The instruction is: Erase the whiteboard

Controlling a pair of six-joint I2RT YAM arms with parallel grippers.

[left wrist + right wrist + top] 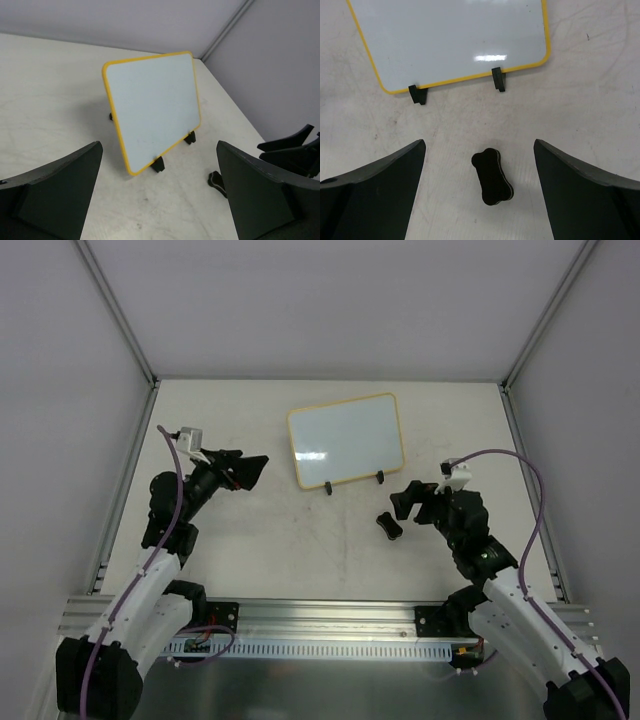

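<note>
The whiteboard (345, 438) stands propped on two black feet at the table's centre back; its surface looks white and clean. It also shows in the left wrist view (152, 107) and the right wrist view (450, 40). A small black bone-shaped eraser (389, 526) lies on the table in front of the board's right foot, and it shows between the right jaws (493, 176). My right gripper (408, 508) is open, just right of and above the eraser (479, 150). My left gripper (250, 472) is open and empty, left of the board (160, 165).
Grey walls with aluminium posts (120, 315) enclose the table on three sides. A metal rail (320, 625) runs along the near edge between the arm bases. The right gripper's fingers (295, 147) show at the right edge of the left wrist view.
</note>
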